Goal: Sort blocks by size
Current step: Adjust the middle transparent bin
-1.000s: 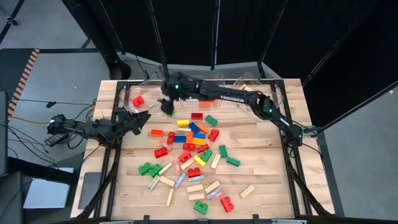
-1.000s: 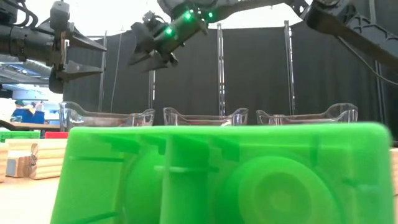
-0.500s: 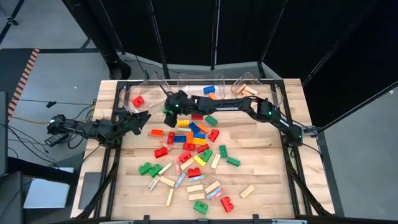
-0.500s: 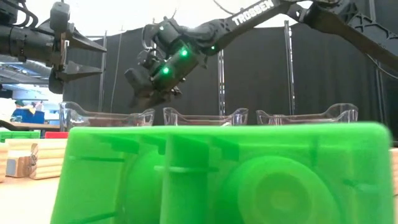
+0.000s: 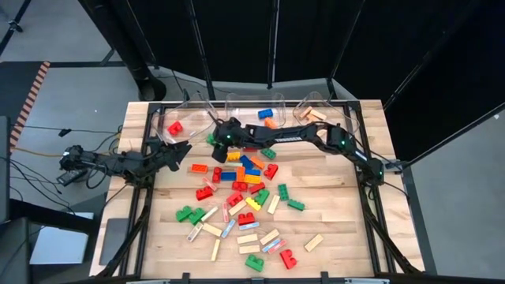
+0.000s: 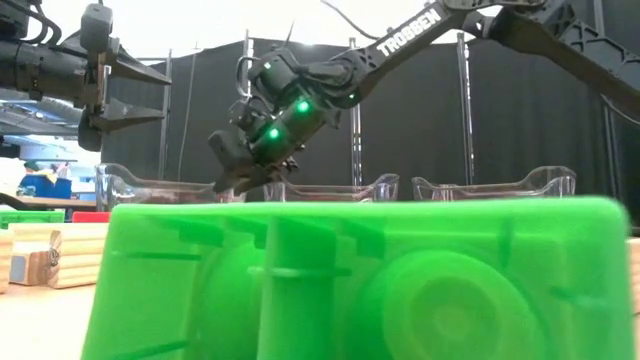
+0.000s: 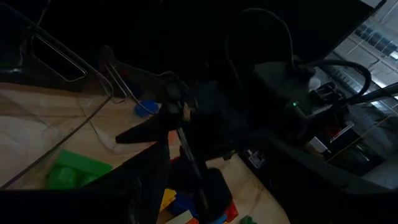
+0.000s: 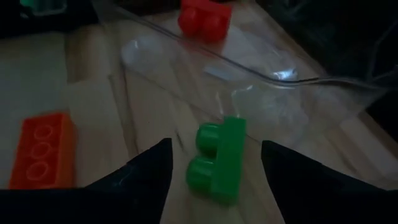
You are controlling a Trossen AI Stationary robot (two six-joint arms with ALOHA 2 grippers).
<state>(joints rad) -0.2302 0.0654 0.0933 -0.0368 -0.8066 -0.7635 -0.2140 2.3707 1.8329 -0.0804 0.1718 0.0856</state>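
We see right gripper [image 8: 214,158] low over table [image 5: 339,213], fingers apart, straddling small green block [image 8: 217,158] beside clear bin [image 8: 249,68]. Block pile [image 5: 241,185] at table centre, 5 o'clock of gripper. Left gripper [image 5: 180,150] open, waiting at 9 o'clock edge.

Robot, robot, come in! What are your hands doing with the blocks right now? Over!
Right gripper open, low over a small green block beside the left bin. Left gripper open, waiting at the pile's left edge. Nothing in the way.
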